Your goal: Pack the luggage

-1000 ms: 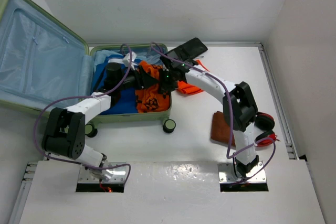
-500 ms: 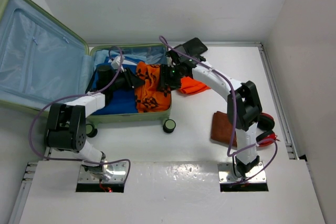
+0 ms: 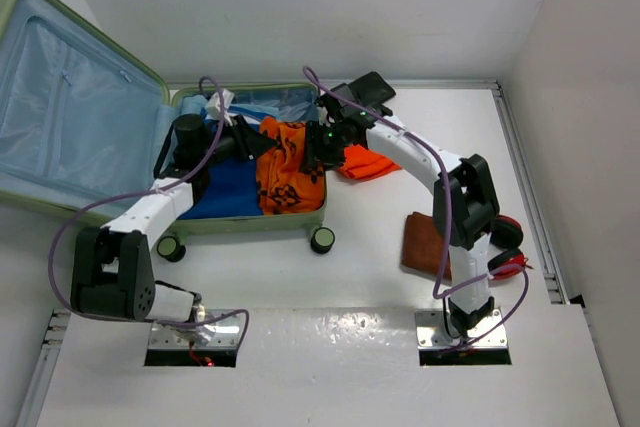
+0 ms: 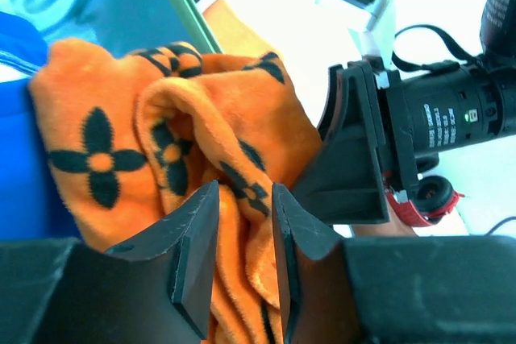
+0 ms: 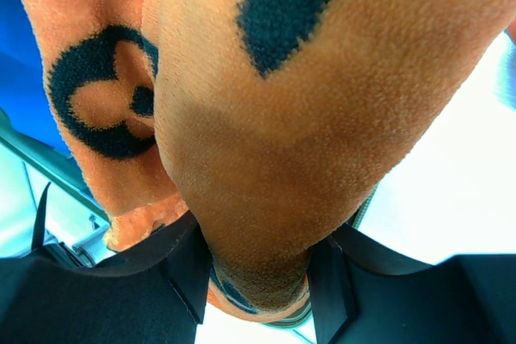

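The pale-green luggage [image 3: 70,107] lies open, its lid up at the left and its base holding a blue cloth [image 3: 225,192]. An orange towel with black flower marks [image 3: 290,172] drapes over the base's right side. My left gripper [image 3: 262,147] is part open at the towel; in the left wrist view the gripper [image 4: 242,231] has orange towel [image 4: 145,134] in front of its fingers. My right gripper [image 3: 312,152] is shut on the towel at the suitcase's right rim; in the right wrist view the gripper [image 5: 262,279] pinches a thick towel fold [image 5: 282,102].
More orange fabric [image 3: 362,164] lies on the table right of the suitcase. A black flat item [image 3: 365,90] lies at the back. A brown folded item [image 3: 422,242] and red headphones [image 3: 505,247] lie at the right. Suitcase wheels [image 3: 322,239] stick out in front.
My left arm has drawn back and up toward the lid while its gripper stays near the towel. My right gripper stayed about where it was. The towel still lies over the base about as before.
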